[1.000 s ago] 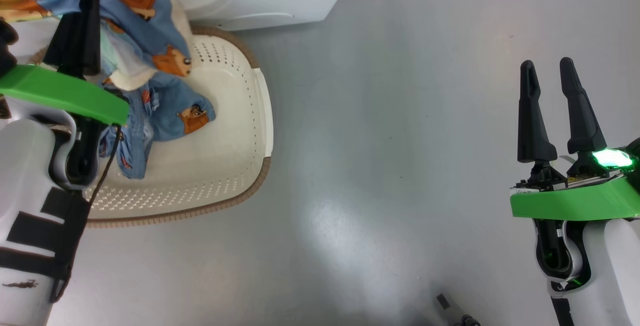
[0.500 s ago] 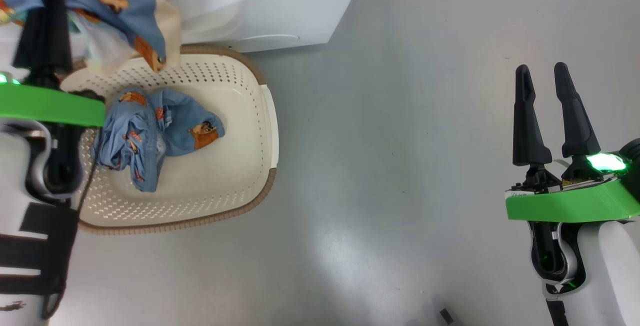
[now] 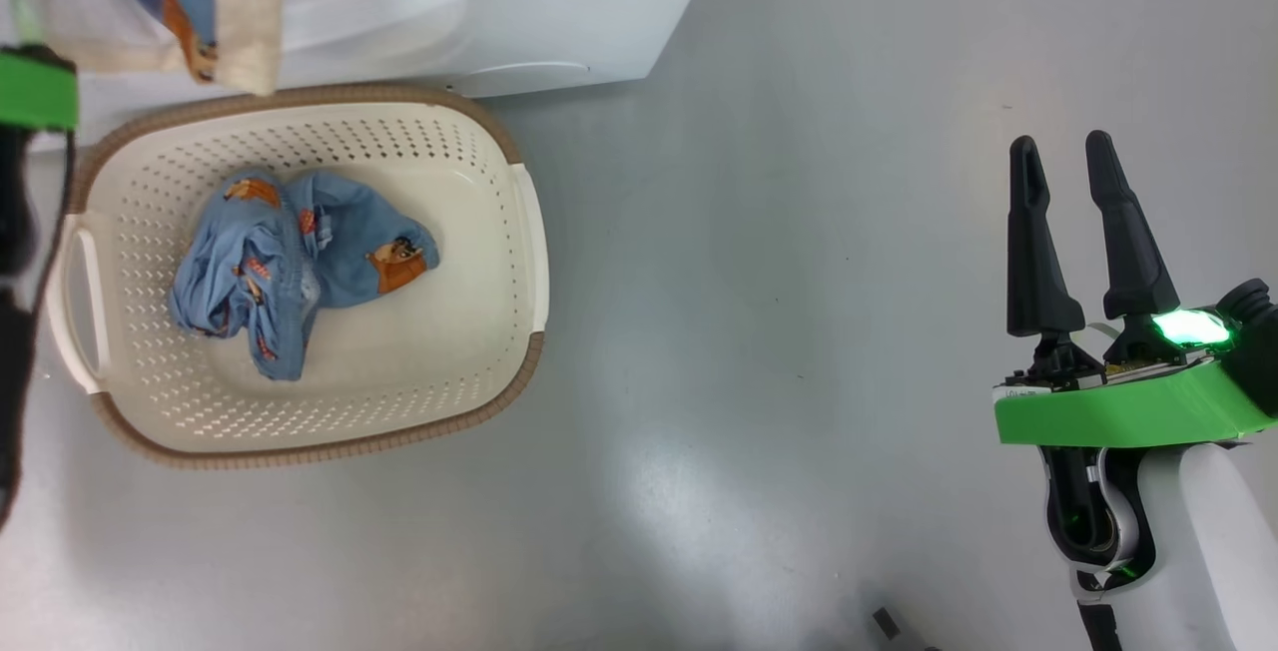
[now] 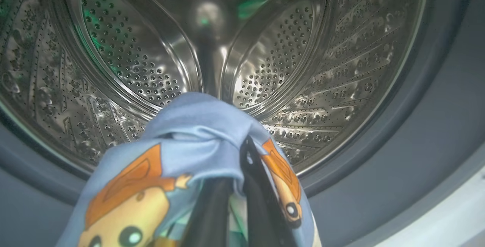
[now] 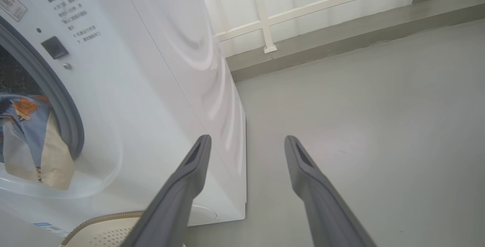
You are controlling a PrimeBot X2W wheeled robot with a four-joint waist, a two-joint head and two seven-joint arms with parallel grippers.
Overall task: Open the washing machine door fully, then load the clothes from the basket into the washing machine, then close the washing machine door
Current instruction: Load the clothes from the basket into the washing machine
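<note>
My left gripper [image 4: 242,152] is shut on one light-blue bear-print garment [image 4: 197,125] and holds it at the mouth of the washing machine's steel drum [image 4: 288,50]. That garment [image 3: 180,2] hangs against the washing machine [image 3: 579,2] front, and its cream lining shows at the opening [image 5: 30,137]. Another piece of the clothes [image 3: 290,267] lies crumpled in the cream basket [image 3: 529,232] on the floor. My right gripper [image 3: 1058,144] is open and empty over bare floor, far right of the basket. The washing machine door is out of view.
The grey rubber gasket [image 4: 435,107] rings the drum opening. Grey floor [image 3: 779,282] spreads between the basket and my right arm. A low ledge with a white rail [image 5: 341,23] runs behind the washing machine [image 5: 151,69].
My left arm has lifted the garment up out of the basket and away to the upper left, toward the drum. The basket now shows unobstructed. The right gripper stayed open.
</note>
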